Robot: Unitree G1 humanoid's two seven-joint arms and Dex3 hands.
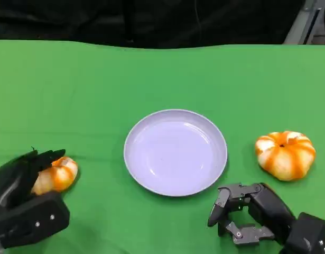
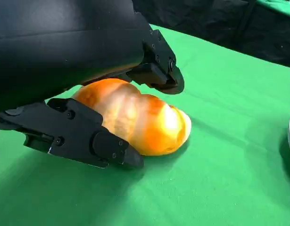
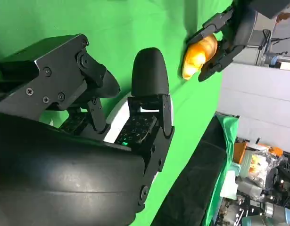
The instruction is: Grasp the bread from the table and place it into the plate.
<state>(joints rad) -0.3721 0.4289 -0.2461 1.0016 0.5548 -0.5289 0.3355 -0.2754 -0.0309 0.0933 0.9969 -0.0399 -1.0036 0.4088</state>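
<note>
Bread: the orange-and-cream bread (image 1: 57, 174) lay on the table near its front left corner, well apart from the plate; it sat flat on the cloth, which I judged meant it had not yet been lifted
Left hand: the left hand (image 1: 25, 203) was still open around the bread, fingers (image 2: 154, 70) over its top and a lower finger along its near side, with the loaf's rounded end poking out toward the plate; the hand looked set to clamp from above and below, probably so the soft loaf could be raised without rolling
Plate: the pale lilac plate (image 1: 133, 161) stood at the middle of the table, bare inside, ready to take the bread
Second bread: a round striped bun (image 1: 285, 154) rested near the right edge, beside the plate but not touching it
Right hand: the right hand (image 1: 247, 214) hovered low near the front edge, just right of the plate, fingers curled in on nothing; likely parked out of the way
Surface: a green cloth table (image 1: 88, 90), smooth, running back to a straight far edge
Room: dark black backdrop behind the far edge; the right wrist view showed a pale wall and cluttered equipment beyond the table
</note>
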